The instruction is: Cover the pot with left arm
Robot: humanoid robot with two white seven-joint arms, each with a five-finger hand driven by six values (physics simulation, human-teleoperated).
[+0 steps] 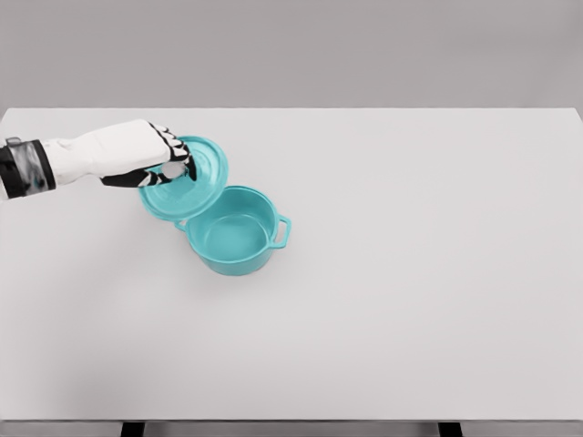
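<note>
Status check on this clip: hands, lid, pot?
Left hand gripping lid by its knob, tilted, overlapping pot rim. Pot open. Right arm out of view. Nothing blocking.

White table (pixel 410 300), grey backdrop.
Tabletop flat and plain; two dark supports show beneath its front edge.

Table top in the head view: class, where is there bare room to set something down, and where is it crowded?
Free: the table right of the teal pot to its right edge, and the strip in front of the pot. Crowded: the left rear, where the left hand holds the lid tilted over the pot's rim.
</note>
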